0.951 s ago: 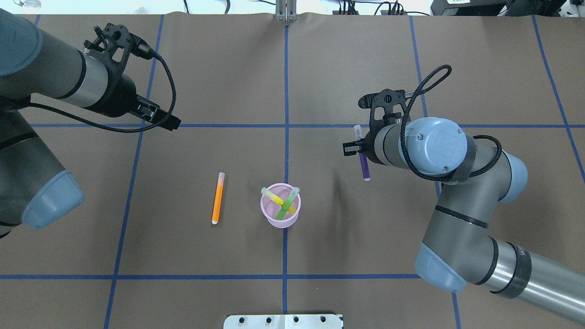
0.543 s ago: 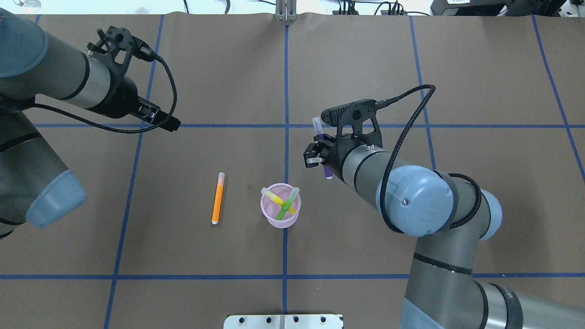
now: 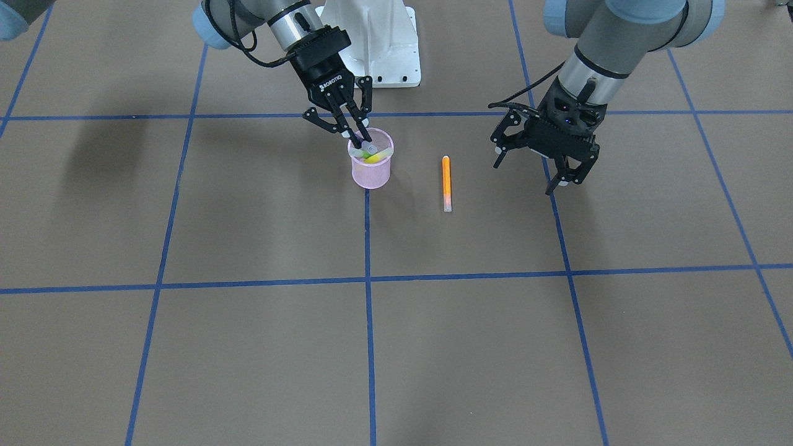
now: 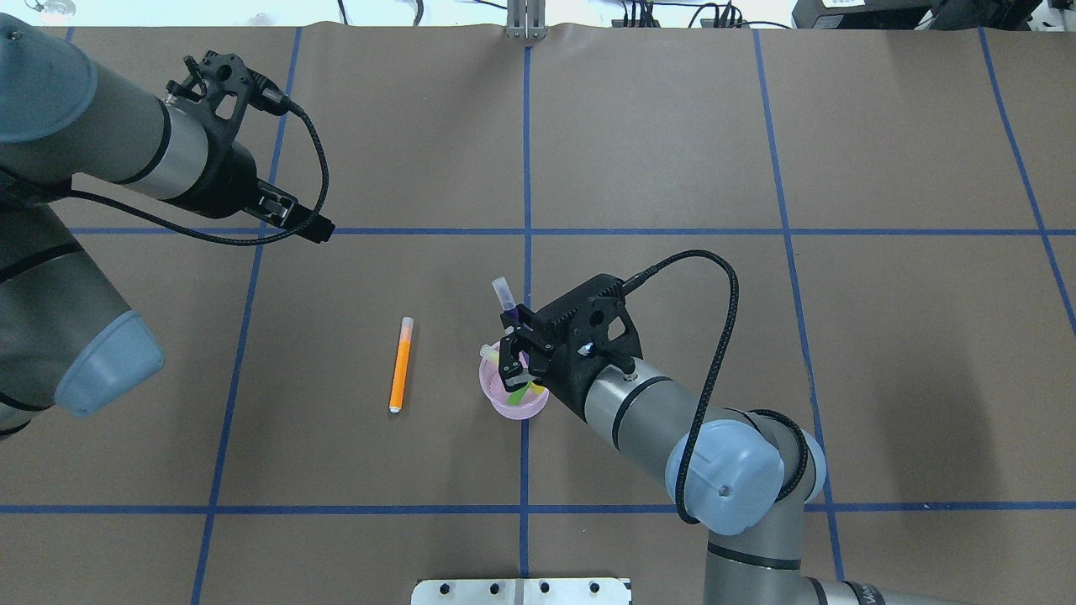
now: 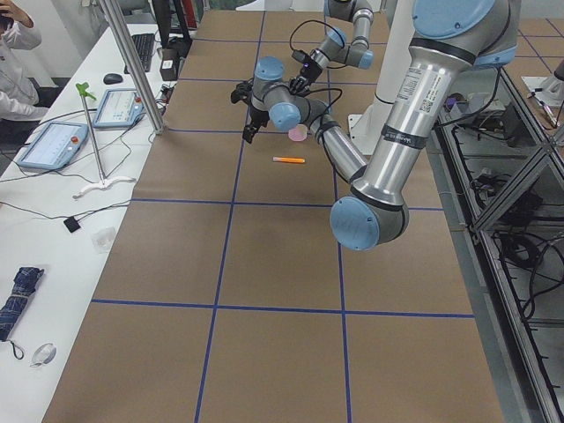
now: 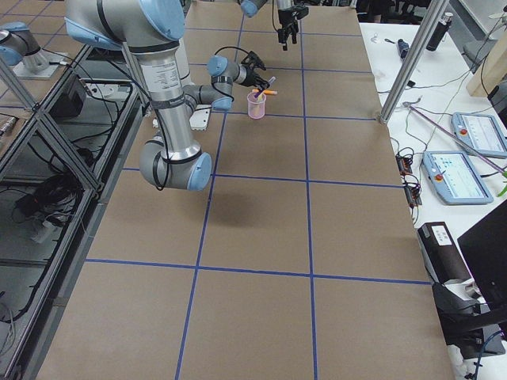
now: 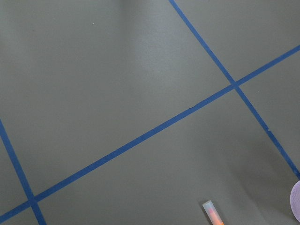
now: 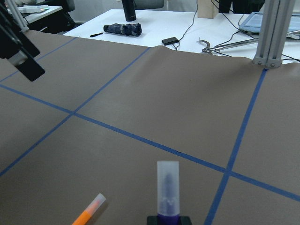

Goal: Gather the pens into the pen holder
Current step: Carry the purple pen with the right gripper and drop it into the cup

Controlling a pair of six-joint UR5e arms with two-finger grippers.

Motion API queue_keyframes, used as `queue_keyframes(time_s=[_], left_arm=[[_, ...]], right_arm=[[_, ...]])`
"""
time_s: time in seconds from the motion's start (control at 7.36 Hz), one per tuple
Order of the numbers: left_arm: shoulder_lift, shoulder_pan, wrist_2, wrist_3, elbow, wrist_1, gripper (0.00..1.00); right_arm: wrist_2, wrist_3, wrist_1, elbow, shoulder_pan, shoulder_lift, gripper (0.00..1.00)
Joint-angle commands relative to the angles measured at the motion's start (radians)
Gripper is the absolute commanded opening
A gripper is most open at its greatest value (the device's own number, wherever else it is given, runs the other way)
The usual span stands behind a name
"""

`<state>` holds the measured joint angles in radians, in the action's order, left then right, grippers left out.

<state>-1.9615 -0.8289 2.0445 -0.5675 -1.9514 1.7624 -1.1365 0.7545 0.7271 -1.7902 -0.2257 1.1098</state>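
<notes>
Overhead exterior, right hand (image 4: 517,349): grips purple pen (image 4: 504,298), tilted, low end over holder (image 4: 498,400).
Left hand (image 3: 538,168): spread, empty, nearer orange pen (image 4: 400,365).

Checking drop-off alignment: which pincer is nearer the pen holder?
Right. The right pincer sits over the pen holder, holding the purple pen; the left pincer hovers beyond the orange pen.

Blue tape lines (image 4: 526,168) grid the brown table (image 4: 883,126).

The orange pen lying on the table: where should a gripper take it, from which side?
Probably mid-barrel of the orange pen, from straight above, jaws closing across its width. It lies flat with bare paper along both long sides, and the pen holder stands apart from it.
</notes>
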Motion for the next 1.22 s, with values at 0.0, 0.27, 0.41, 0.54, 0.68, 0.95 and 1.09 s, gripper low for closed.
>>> queue_keyframes(time_s=[0.0, 0.27, 0.41, 0.54, 0.68, 0.95, 1.09], left_arm=[[0.003, -0.001, 0.0, 0.0, 0.0, 0.0, 1.0], [0.003, 0.001, 0.0, 0.0, 0.0, 0.0, 1.0], [0.003, -0.001, 0.0, 0.0, 0.0, 0.002, 1.0], [0.003, -0.001, 0.0, 0.0, 0.0, 0.002, 1.0], [0.003, 0.001, 0.0, 0.0, 0.0, 0.002, 1.0], [0.004, 0.004, -0.001, -0.008, 0.0, 0.002, 1.0], [0.007, 0.026, -0.006, -0.012, 0.002, 0.002, 1.0]], right_arm=[[0.003, -0.026, -0.09, 0.032, 0.023, -0.005, 0.0], [0.004, -0.024, -0.094, 0.038, 0.034, -0.002, 0.16], [0.004, -0.018, -0.104, 0.038, 0.035, -0.005, 0.7], [0.007, -0.015, -0.107, 0.031, 0.035, -0.007, 0.99], [0.006, -0.014, -0.103, 0.026, 0.035, -0.011, 0.99], [-0.012, 0.047, -0.077, 0.023, 0.004, -0.011, 0.99], [-0.125, 0.133, 0.039, -0.003, -0.07, -0.013, 0.99]])
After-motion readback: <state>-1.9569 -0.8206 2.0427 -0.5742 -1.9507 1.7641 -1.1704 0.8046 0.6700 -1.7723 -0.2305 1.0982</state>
